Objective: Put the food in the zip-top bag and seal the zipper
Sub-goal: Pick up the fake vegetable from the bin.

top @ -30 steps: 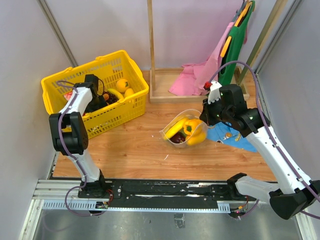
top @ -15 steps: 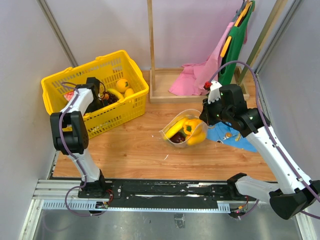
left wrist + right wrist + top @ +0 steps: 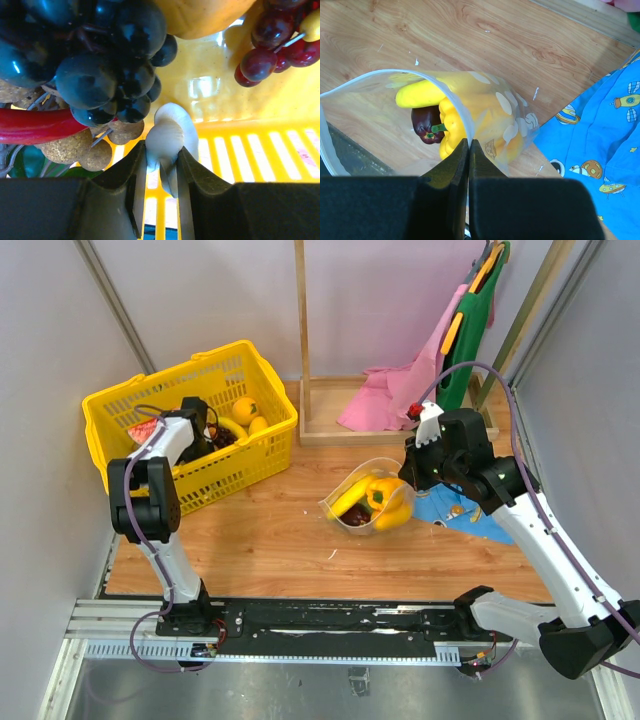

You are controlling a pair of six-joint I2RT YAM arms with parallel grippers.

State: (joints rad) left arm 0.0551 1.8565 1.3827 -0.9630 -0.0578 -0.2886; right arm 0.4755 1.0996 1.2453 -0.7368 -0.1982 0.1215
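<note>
A wood frame (image 3: 301, 330) is standing at the back of the wood table (image 3: 270, 540), against the pale wall (image 3: 200, 290). Right of the frame, a pink cloth (image 3: 385, 400) is lying over its base and a green garment (image 3: 478, 330) is hanging. Well in front of the frame, a black rail (image 3: 330, 620) is running along the table's near edge. Soft, even light is falling.

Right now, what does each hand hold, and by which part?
The left hand pinches a white mushroom by its lower part, inside the yellow basket. The right hand pinches the zip-top bag at its mouth edge.
</note>
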